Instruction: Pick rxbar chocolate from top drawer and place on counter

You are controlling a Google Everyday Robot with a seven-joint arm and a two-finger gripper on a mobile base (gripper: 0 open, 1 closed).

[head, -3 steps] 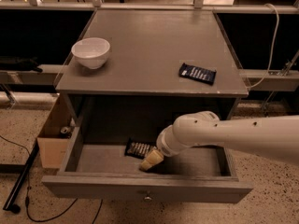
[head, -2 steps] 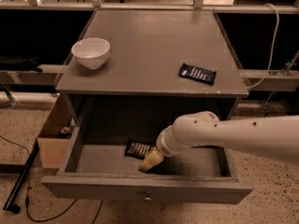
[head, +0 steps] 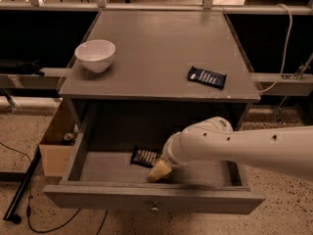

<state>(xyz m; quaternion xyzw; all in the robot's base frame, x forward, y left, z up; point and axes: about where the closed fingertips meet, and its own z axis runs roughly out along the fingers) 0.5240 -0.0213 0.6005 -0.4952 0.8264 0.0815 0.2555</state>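
Note:
The top drawer (head: 98, 197) is pulled open, with its small knob (head: 154, 208) in the middle of the front panel. The rxbar chocolate (head: 145, 156), a brownish-black wrapper with pale lettering, lies flat on the drawer floor near the middle. My white arm reaches in from the right, and my gripper (head: 159, 171) is down inside the drawer, right beside the bar's near right end; one cream finger (head: 160, 171) shows. The grey counter (head: 156, 48) is above the drawer.
A white bowl (head: 95, 55) stands at the counter's left. A bluish-black bar with white text (head: 207, 77) lies at the counter's right front. A cardboard box (head: 55, 146) sits on the floor to the left of the cabinet. Cables lie on the floor.

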